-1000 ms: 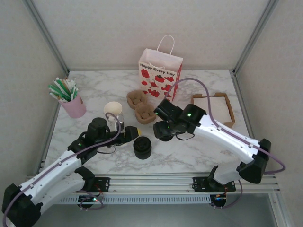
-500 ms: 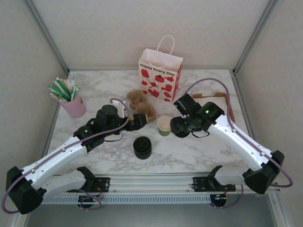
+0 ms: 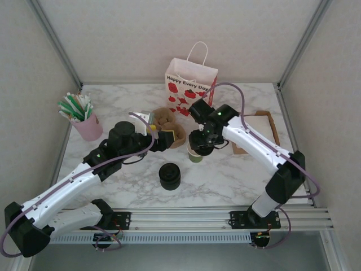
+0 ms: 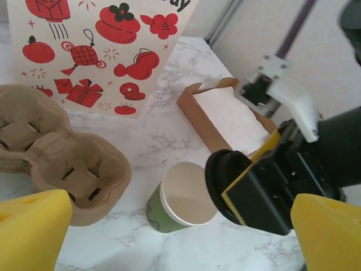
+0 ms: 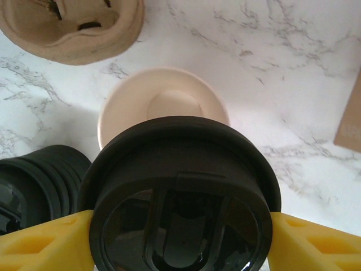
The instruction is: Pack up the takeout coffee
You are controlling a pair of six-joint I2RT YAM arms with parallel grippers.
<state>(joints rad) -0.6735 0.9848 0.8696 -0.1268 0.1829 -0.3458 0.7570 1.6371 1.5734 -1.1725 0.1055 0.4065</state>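
The takeout coffee's green paper cup [image 3: 195,154] [image 4: 156,213] stands lidless on the marble, its white rim [image 5: 163,101] facing up. My right gripper [image 3: 201,142] [image 5: 180,240] hovers just above it, shut on a round black lid [image 5: 180,192] [image 4: 221,172] held flat between its yellow pads. The lid overlaps the cup's near edge in the right wrist view and does not sit on it. My left gripper [image 3: 163,139] [image 4: 180,237] is open to the left of the cup, with nothing between its fingers.
A brown pulp cup carrier [image 3: 169,127] [image 4: 62,152] lies left of the cup. Behind it stands a red-printed paper bag [image 3: 190,93]. A black stack of lids [image 3: 169,175] [image 5: 39,169] sits nearer the front. A napkin box [image 3: 265,121] is right, a pink straw holder [image 3: 84,124] far left.
The right gripper swung out to the right, uncovering the cup, then came back left over it with the lid. The left arm reached forward to the carrier and stayed open.
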